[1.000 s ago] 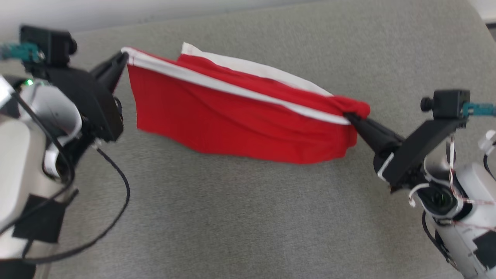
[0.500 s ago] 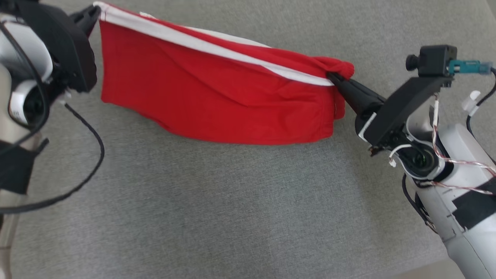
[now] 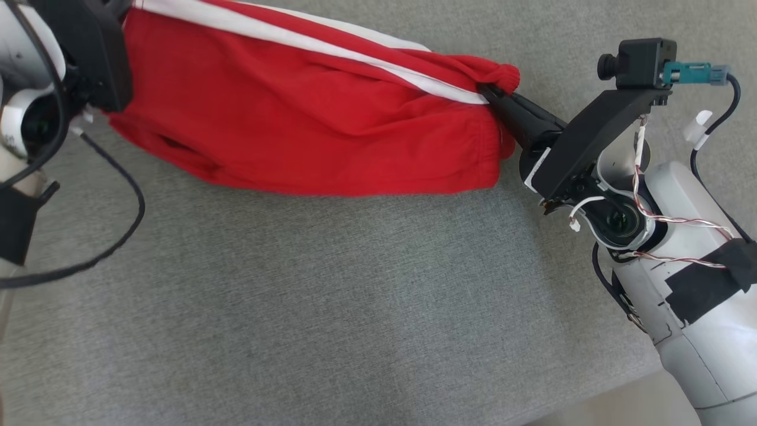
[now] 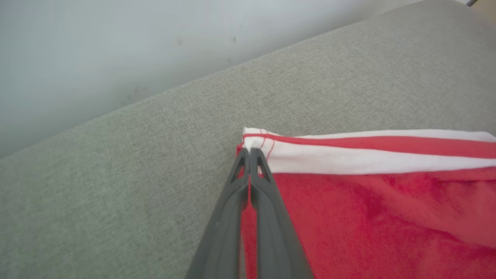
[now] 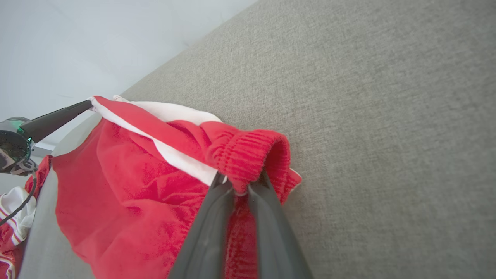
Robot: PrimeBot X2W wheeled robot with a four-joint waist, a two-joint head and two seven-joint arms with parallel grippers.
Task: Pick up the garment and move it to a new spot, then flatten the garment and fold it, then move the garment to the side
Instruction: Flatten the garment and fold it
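The garment [image 3: 307, 124] is red with a white side stripe. It hangs stretched between my two grippers over the grey cushion [image 3: 331, 307]. My left gripper [image 4: 250, 152] is shut on the garment's [image 4: 368, 193] white-striped corner; in the head view its black body [image 3: 89, 53] sits at the top left. My right gripper [image 3: 488, 93] is shut on the bunched elastic waistband at the other end, and in the right wrist view the ribbed band [image 5: 248, 155] folds over that gripper [image 5: 240, 185]. The cloth sags below the taut upper edge.
The grey cushion's far edge meets a pale wall [image 4: 116, 46]. A loose black cable [image 3: 118, 236] hangs from my left arm. At the lower left of the right wrist view lies more red and white cloth [image 5: 11, 221]. The cushion's near edge shows at the lower right [image 3: 591, 402].
The whole head view has shifted, so the camera moved; garment and grippers now sit higher and further left in it. Both grips on the garment are unchanged.
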